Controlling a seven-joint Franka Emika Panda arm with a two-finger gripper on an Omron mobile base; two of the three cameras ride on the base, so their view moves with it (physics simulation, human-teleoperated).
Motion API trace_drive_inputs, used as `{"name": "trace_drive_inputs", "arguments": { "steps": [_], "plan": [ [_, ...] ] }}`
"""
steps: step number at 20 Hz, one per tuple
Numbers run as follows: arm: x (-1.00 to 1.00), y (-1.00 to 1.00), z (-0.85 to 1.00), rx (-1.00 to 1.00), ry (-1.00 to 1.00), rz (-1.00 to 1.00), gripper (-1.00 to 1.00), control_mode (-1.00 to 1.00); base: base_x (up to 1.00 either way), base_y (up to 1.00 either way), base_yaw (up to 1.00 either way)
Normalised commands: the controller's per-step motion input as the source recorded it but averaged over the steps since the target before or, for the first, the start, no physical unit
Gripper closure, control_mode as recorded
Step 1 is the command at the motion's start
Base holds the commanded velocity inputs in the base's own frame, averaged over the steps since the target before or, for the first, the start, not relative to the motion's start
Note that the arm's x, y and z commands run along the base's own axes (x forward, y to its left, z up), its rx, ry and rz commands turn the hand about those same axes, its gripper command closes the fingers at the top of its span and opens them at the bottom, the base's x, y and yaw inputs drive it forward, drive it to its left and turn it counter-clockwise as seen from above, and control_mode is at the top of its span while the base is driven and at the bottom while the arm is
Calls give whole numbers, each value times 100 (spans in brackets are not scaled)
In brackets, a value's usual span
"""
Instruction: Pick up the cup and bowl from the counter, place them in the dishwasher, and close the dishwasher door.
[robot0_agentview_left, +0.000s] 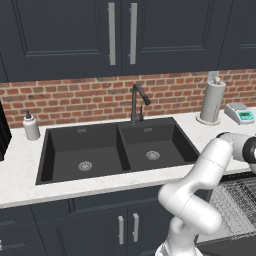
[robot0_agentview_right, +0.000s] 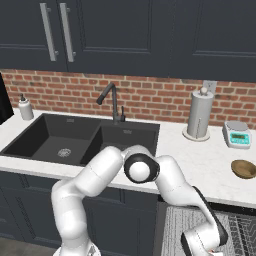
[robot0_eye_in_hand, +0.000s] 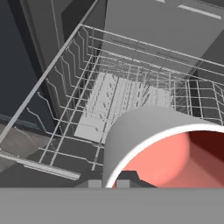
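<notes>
The cup (robot0_eye_in_hand: 164, 148), grey outside and salmon-pink inside with a white rim, sat right at the gripper (robot0_eye_in_hand: 119, 180), mouth turned toward the hand camera, held above the grey wire rack (robot0_eye_in_hand: 118, 87) of the open dishwasher (robot0_eye_in_hand: 144, 26). The dark finger tips showed at the cup's near rim, drawn together and clamped on its wall. Below the cup, the rack's grid and rows of tines stretched away toward the back of the dishwasher.

In the right base view, the arm bent down past the front edge of the counter (robot0_agentview_right: 200, 165), its wrist low over the rack at the lower right. The brown bowl (robot0_agentview_right: 243, 169) lay on the counter near the right end, close to the front edge. Behind it stood a small kitchen scale (robot0_agentview_right: 236, 134), and beside that a paper towel holder (robot0_agentview_right: 199, 116) against the brick wall. The black double sink (robot0_agentview_left: 117, 150) lay toward the counter's left, with a dark faucet (robot0_agentview_left: 137, 102) at its back edge and a soap dispenser (robot0_agentview_left: 31, 126) near the left end.
</notes>
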Motion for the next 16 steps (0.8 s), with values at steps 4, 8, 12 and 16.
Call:
{"name": "trace_drive_inputs", "arguments": {
  "steps": [4,8,12,16],
  "plan": [
    [11,0,-19,5,-19,4,100,-100,0,0,0],
    [23,0,-8,4,-20,4,100,-100,0,0,0],
    [28,0,-24,2,-8,3,100,-100,0,0,0],
    [24,-1,-46,1,0,3,100,-100,0,0,0]
  ]
}}
